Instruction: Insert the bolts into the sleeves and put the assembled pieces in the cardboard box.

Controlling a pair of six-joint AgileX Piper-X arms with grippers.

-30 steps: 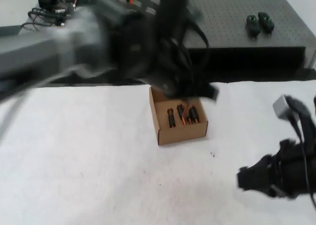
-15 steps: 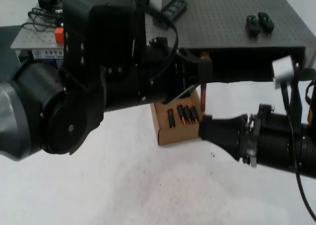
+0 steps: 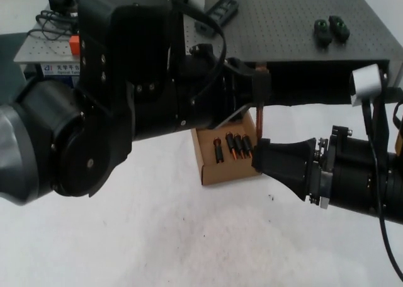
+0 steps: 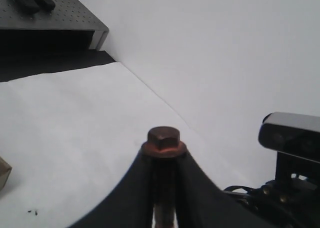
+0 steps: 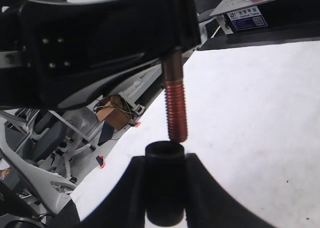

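I see my left gripper (image 4: 163, 157) clamping the bolt (image 5: 175, 103) upright, threads pointing down; right gripper (image 5: 164, 161) grips the sleeve (image 5: 164, 185) upright just beneath, bore up

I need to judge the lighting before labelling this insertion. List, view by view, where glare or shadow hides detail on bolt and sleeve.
Right wrist view: the bolt shows a soft sheen on its threads, no glare; the sleeve is flat black, merging with the right gripper. Left wrist view: bolt head evenly lit; the white cloth lacks texture. High view: bolt stands clear against the cloth.
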